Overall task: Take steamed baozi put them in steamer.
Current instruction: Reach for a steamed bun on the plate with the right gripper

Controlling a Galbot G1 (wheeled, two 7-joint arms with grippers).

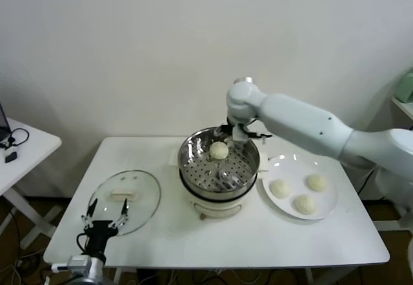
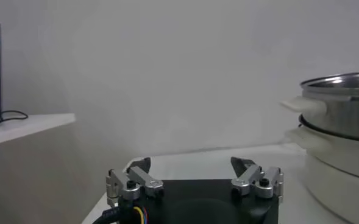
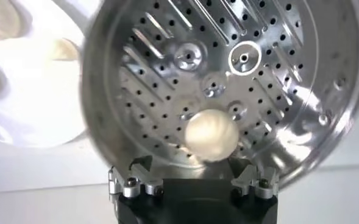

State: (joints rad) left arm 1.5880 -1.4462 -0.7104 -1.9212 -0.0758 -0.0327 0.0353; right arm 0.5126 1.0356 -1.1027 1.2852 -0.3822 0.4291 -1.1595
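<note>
Closest to the robot, the left pincer [image 1: 104, 213] is just parked low at the front-left corner of the counter [image 1: 213, 236], fingers spread wide with nothing between them, right by the near edge of the glass lid [image 1: 124, 199] that's lying flat there. Middle of the counter is the steamer [image 1: 219, 164], shiny perforated basket sitting on its white cooker base. One baozi [image 1: 219, 149] is already resting on the holes toward the back of the basket. Off to the right of the steamer, just beside it, there's a white plate [image 1: 282, 167] with three more baozi [image 1: 280, 188] in a loose cluster. Farther back, the right arm reaches in over the far rim of the steamer, and the right pincer [image 3: 193, 175] hangs just above that bun. From the wrist cam its fingers are apart and the bun sits between and below them, not pinched by anything as far as I can see.
</note>
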